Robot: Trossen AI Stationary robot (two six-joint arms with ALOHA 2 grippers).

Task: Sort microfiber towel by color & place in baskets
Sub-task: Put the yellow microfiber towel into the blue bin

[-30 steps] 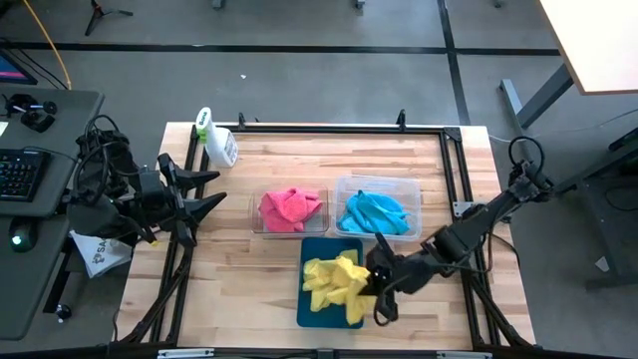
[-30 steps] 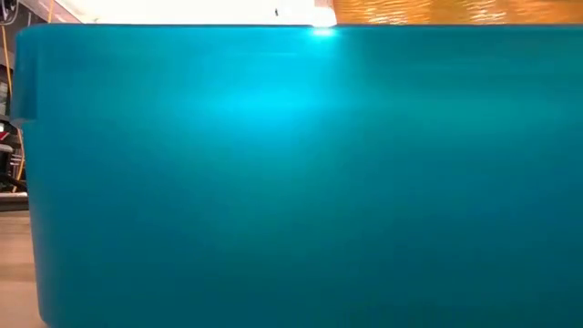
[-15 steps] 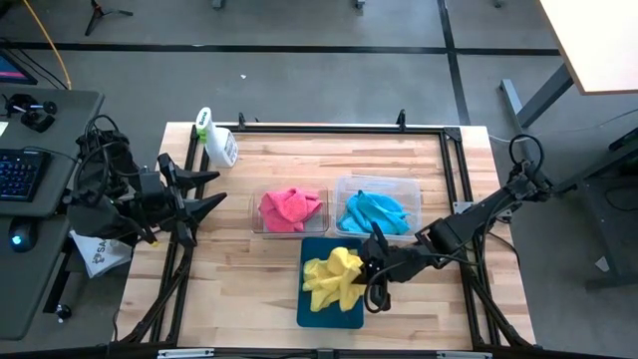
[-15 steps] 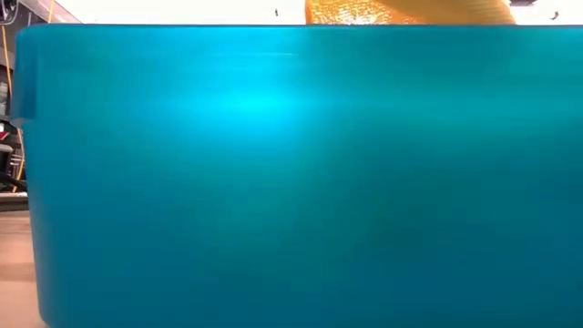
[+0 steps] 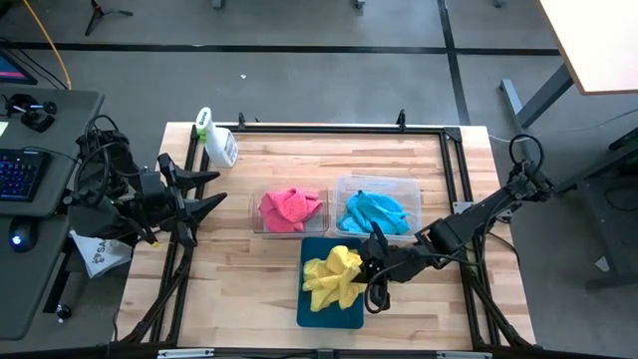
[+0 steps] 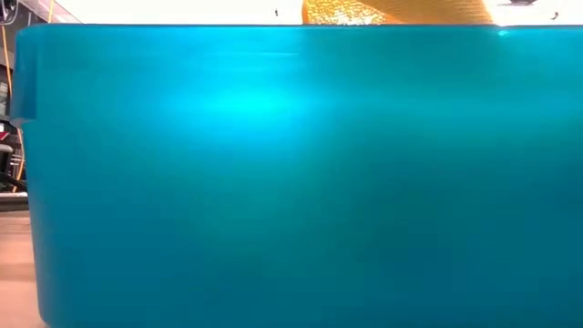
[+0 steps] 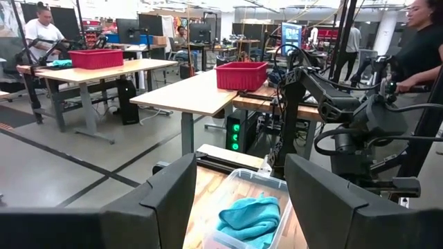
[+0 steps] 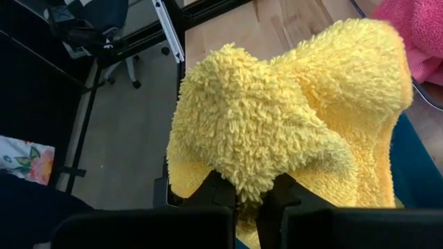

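Yellow towels [image 5: 334,277] lie heaped on the dark teal tray [image 5: 329,317] at the table's near middle. My right gripper [image 5: 369,273] is at the heap's right side, shut on a yellow towel [image 8: 277,117]. Pink towels [image 5: 291,209] fill the narrower clear tub [image 5: 257,227]. Blue towels [image 5: 375,212] fill the wider clear tub [image 5: 411,189]. My left gripper [image 5: 214,189] is open and empty at the table's left edge. In the low view the tray's wall [image 6: 291,173] fills the picture, and yellow cloth [image 6: 392,11] shows above its rim. My right gripper pinches a bunched fold of the yellow towel [image 8: 249,185] between its two fingers [image 8: 220,188]. The fingers come slanting down from the table's right. The towel bulges out past the fingertips, over the heap on the tray; whether it is clear of the heap cannot be told.
A white spray bottle with a green top [image 5: 216,143] lies at the table's far left corner. Bare wood lies left of the tubs and tray. Black frame rails [image 5: 329,128] run along the table's edges. People and desks show in the room beyond.
My right gripper has gone toward the table's far edge and a little left, over the tray, drawing the yellow towel with it. The towel has bunched up from the tray's near right part onto the heap. In the last half second nothing has moved.
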